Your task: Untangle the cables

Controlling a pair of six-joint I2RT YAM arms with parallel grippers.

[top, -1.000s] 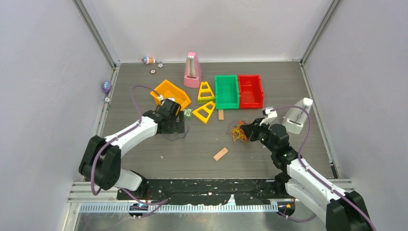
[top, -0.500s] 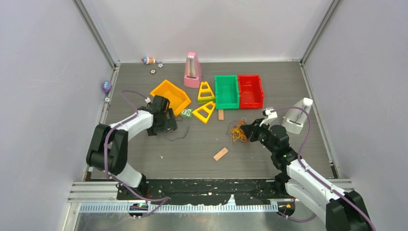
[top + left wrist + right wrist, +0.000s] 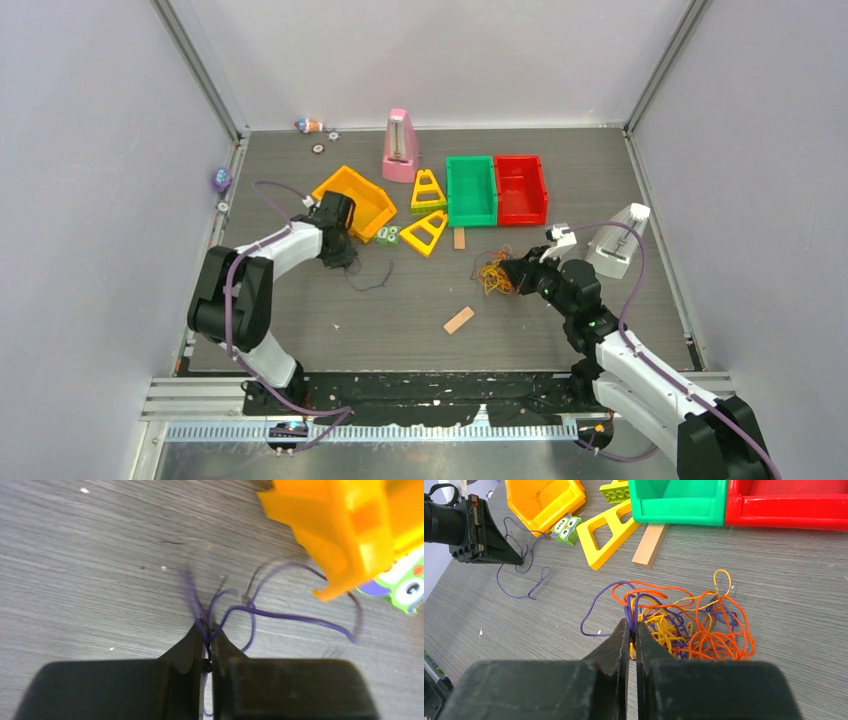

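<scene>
well, cables (image 3: pixel 495 277) lie outside, near green bin (image 3: pixel 471 195).

Left end effector (image 3: pixel 206 632) and right end effector (image 3: pixel 631 630) stand clamped.

Cable tangle (image 3: pixel 684 630): showing orange-red, yellow and dark purple strands.
Loose cable (image 3: pixel 280 615): showing dark purple.
Bins: showing orange (image 3: pixel 355 200), green (image 3: pixel 471 190) and red (image 3: pixel 521 188).
Metronome (image 3: pixel 400 150): showing pink.
Triangular frame (image 3: pixel 594 557): showing yellow.
Wooden block (image 3: pixel 459 320): showing pale tan.
Table (image 3: pixel 400 310): showing grey, streaked wood-grain.
</scene>
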